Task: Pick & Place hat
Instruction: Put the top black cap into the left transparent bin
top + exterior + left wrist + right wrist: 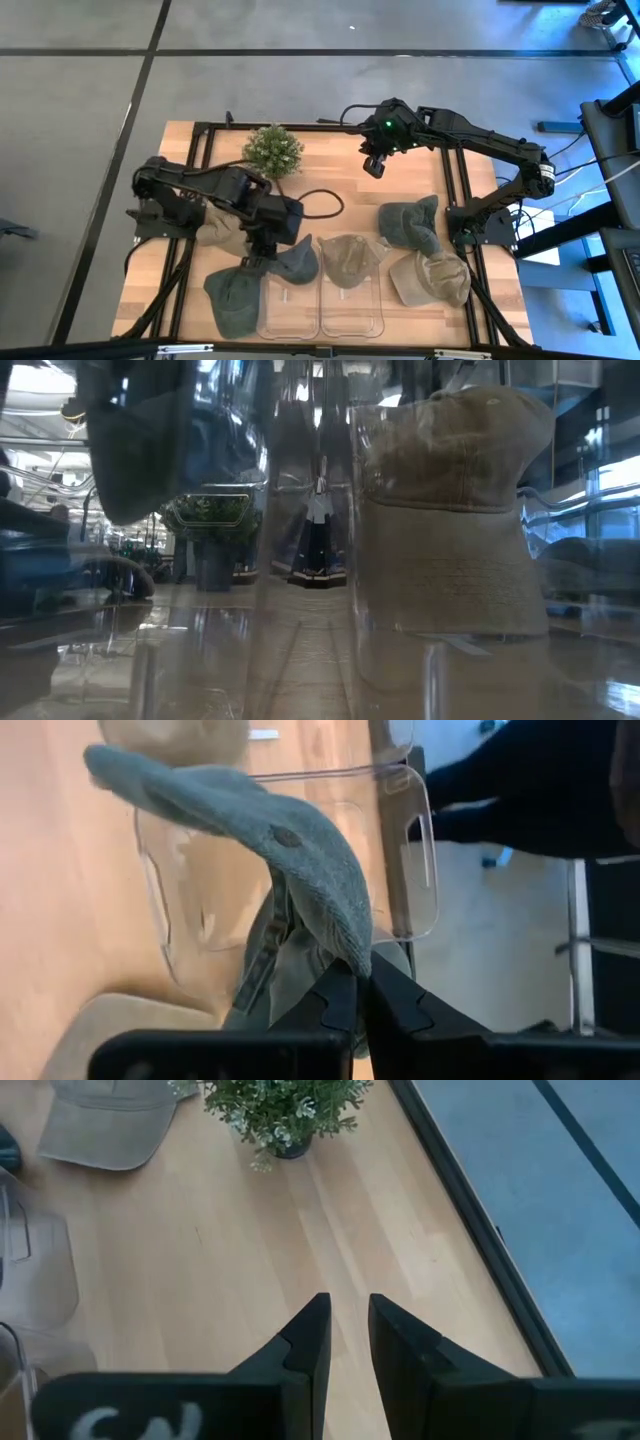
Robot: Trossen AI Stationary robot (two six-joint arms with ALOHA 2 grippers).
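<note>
My left gripper point(268, 247) is shut on a grey-green hat point(293, 263), which hangs over the far end of the left clear container point(290, 312). The low view shows this hat point(130, 450) as a dark shape up off the table. A khaki hat point(350, 258) rests on the far end of the right clear container point(352, 312) and shows through its wall point(460, 510). My right gripper point(348, 1330) is slightly open, holds nothing, and hovers above bare wood near the far edge point(375, 162). My left gripper pinches the grey-green hat between its two fingers at a bunched fold of the crown cloth point(352, 952), coming from above and slanting down. The rest of the hat, with its top button point(287, 837), reaches out past the fingers, lifted above the clear container point(405, 850).
Other hats lie on the table: a green one point(235, 297) at the near left, a beige one point(215, 225) under the left arm, a green one point(408, 222) and a khaki one point(430, 277) on the right. A small potted plant point(273, 150) stands at the far edge; a black cable point(320, 200) loops beside it.
</note>
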